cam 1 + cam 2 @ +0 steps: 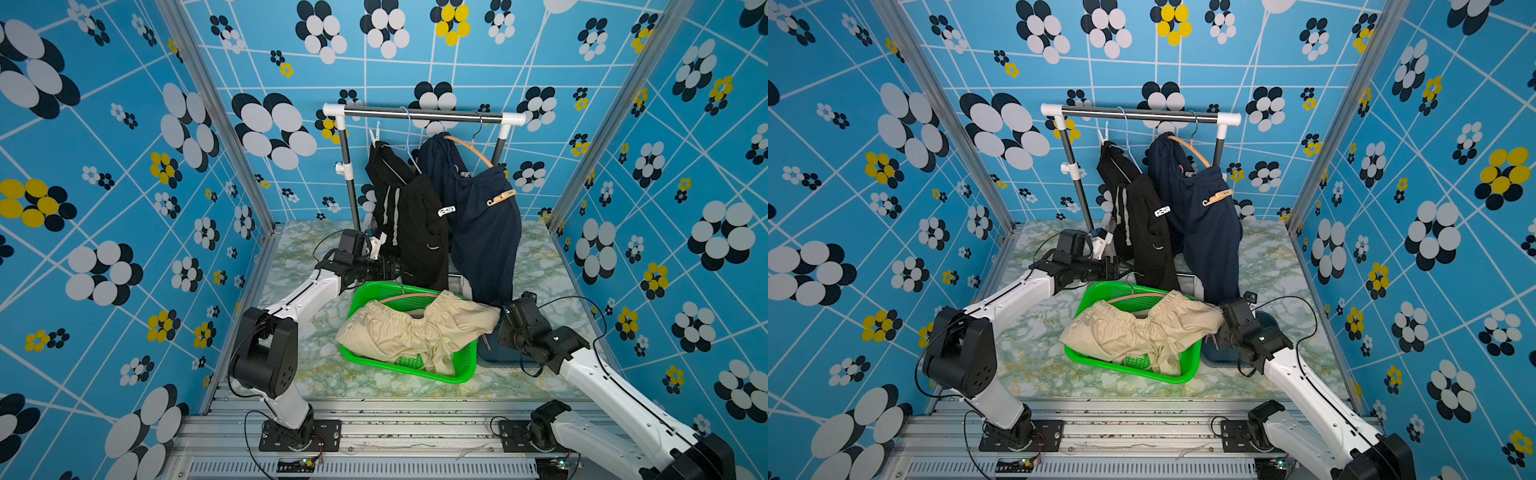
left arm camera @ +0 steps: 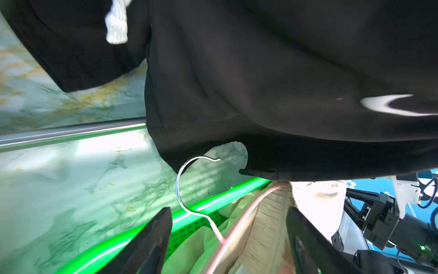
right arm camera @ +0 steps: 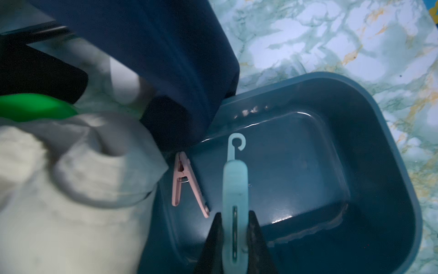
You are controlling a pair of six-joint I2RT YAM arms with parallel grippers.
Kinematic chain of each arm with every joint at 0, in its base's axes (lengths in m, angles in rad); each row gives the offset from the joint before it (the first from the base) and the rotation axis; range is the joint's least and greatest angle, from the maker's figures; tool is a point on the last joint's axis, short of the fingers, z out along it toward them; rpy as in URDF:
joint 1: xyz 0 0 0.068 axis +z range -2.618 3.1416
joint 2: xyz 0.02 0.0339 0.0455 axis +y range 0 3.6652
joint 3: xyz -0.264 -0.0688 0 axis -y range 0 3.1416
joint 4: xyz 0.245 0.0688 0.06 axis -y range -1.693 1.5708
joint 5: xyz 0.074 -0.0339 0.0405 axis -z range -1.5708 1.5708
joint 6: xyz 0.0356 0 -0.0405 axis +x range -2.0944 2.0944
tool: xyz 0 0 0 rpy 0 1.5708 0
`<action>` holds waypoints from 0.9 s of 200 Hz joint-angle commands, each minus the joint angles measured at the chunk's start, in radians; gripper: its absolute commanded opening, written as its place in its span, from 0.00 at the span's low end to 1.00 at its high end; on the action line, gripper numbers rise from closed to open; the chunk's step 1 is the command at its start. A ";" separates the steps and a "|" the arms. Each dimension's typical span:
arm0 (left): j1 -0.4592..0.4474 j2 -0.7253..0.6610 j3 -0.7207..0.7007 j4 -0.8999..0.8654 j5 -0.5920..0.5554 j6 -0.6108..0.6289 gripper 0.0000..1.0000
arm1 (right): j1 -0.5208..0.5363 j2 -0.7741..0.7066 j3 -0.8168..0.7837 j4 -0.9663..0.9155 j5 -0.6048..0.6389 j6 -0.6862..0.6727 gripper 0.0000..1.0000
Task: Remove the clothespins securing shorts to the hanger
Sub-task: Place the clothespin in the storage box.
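Right wrist view: the right gripper point(image 3: 235, 217) has its fingers point(image 3: 213, 239) pressed onto the sides of a mint clothespin point(image 3: 235, 180). It pinches the pin above a dark blue tub point(image 3: 355, 95), where a pink clothespin point(image 3: 187, 182) lies. The risk here is a bad drop. The pin hangs toward the tub wall beside the beige shorts point(image 3: 47, 225), and the hem of the navy shorts point(image 3: 166, 59) droops over a corner. I judge that a release from this spot could land it on cloth or bounce it off the rim.

The left gripper point(image 2: 228, 210) holds nothing. Its fingers point(image 2: 151, 242) are spread either side of a pink hanger point(image 2: 239, 227), which lies with the beige shorts in a green basket point(image 2: 132, 234). A careless close or pull could snag the wire hook point(image 2: 180, 185) and drag the hanger out.

In both top views two pairs hang from the rail point(image 1: 419, 114) in the upper middle of the frame. A white clothespin point(image 1: 446, 211) sits on the black shorts point(image 1: 415, 241) at frame centre, and a tan clothespin point(image 1: 500, 197) sits on the navy pair just to its right. Both pairs hang lopsided — a hard tug might pull them down.
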 commanded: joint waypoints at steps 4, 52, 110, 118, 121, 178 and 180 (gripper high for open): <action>0.007 0.064 0.064 -0.054 0.048 0.046 0.78 | -0.040 0.021 -0.034 0.058 -0.056 0.020 0.00; 0.006 0.141 0.117 -0.095 0.081 0.068 0.77 | -0.089 0.049 -0.082 0.109 -0.066 0.025 0.00; 0.004 0.215 0.151 -0.110 0.120 0.077 0.75 | -0.124 0.091 -0.126 0.188 -0.088 0.037 0.03; 0.005 0.220 0.150 -0.106 0.127 0.074 0.75 | -0.124 0.098 -0.129 0.197 -0.089 0.039 0.04; 0.005 0.221 0.151 -0.105 0.129 0.073 0.75 | -0.125 0.100 -0.130 0.200 -0.090 0.039 0.05; 0.005 0.231 0.141 -0.036 0.218 0.020 0.60 | -0.127 0.113 -0.145 0.240 -0.132 0.037 0.21; 0.004 0.230 0.140 -0.035 0.221 0.020 0.60 | -0.127 0.113 -0.145 0.240 -0.133 0.036 0.22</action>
